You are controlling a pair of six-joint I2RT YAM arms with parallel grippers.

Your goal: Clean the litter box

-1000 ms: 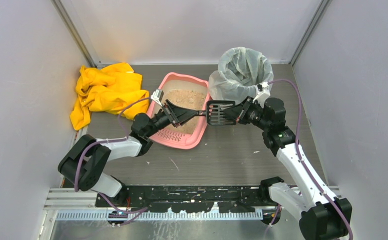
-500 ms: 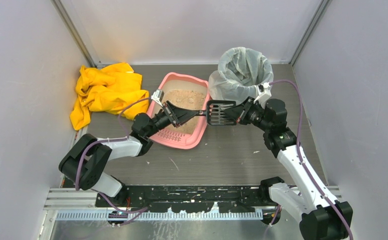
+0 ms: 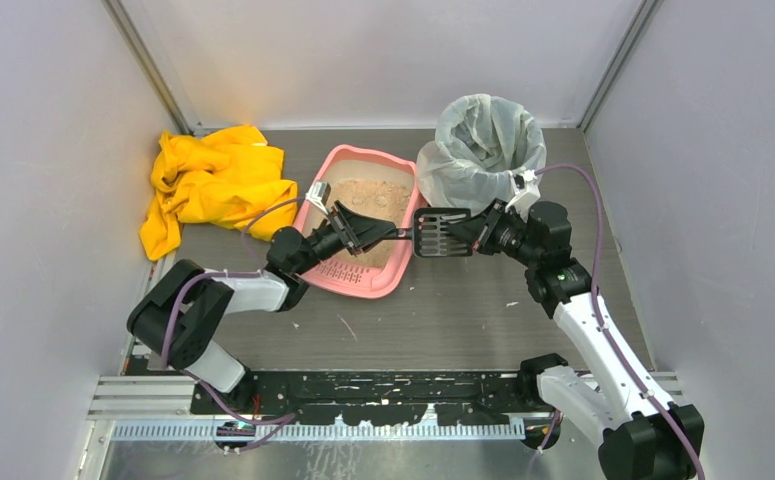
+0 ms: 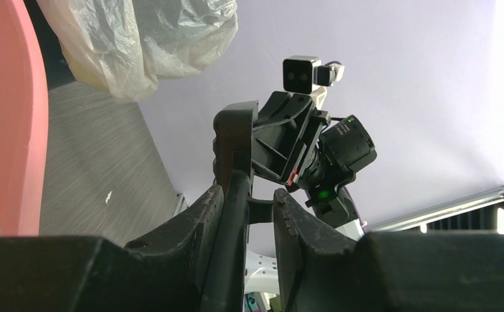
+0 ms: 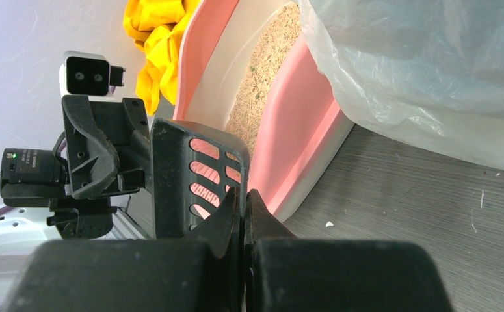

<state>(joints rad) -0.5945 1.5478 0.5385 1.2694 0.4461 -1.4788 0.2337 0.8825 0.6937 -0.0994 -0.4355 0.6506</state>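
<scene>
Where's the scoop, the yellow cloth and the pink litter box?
scoop (image 3: 439, 231): top view, on its slotted black head.
yellow cloth (image 3: 213, 185): top view, on the middle of the crumpled heap.
litter box (image 3: 363, 290): top view, on its near pink rim.

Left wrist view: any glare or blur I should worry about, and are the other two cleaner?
Left wrist: blown-out white strip down the right edge, own fingers dark and soft, scoop handle readable. Right wrist: fingers black and blurred, sheen on the bin liner, litter sharp. Top: even and sharp, a warm glow on the back wall.
</scene>
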